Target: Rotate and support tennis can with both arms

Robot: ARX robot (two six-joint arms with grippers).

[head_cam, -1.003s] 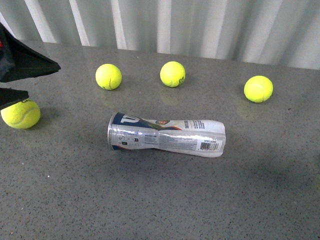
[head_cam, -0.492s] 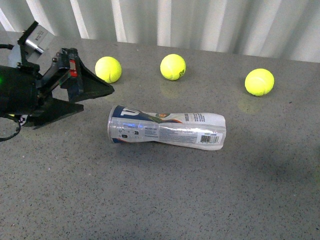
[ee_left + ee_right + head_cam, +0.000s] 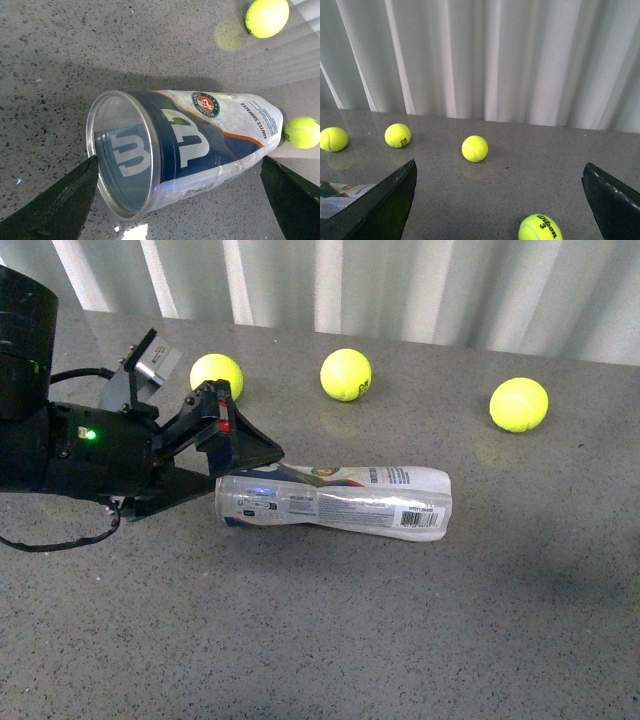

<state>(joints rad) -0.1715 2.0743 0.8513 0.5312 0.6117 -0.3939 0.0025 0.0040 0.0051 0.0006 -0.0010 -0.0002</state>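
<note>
Tennis can (image 3: 340, 498) lies on its side mid-frame on the table (image 3: 400, 640), silver rim end toward frame left. Left pincer (image 3: 247, 472) comes in from the left edge, jaws spread wide and straddling the rim end, not clamped; can't tell if it's touching. Right pincer (image 3: 498, 164) has jaws apart, gripping nothing. Three tennis balls (image 3: 345, 374) sit across the upper frame.

The clear, dented plastic tennis can (image 3: 335, 500) wears a white label with a navy band at its left end, a thin orange stripe, a green-and-red round emblem (image 3: 205, 104) and a black barcode (image 3: 418, 517). Its metal rim (image 3: 91, 142) is silver. On the far side, the left felt ball (image 3: 217, 373), middle ball (image 3: 345, 374) and right ball (image 3: 518, 404) are bright yellow. The bulky left arm (image 3: 80, 455) is black, with a small green light (image 3: 90, 435) and a red patch (image 3: 226, 424). The tabletop (image 3: 400, 640) is grey with fine speckles. The pleated curtain (image 3: 400, 280) is pale grey-white.
</note>
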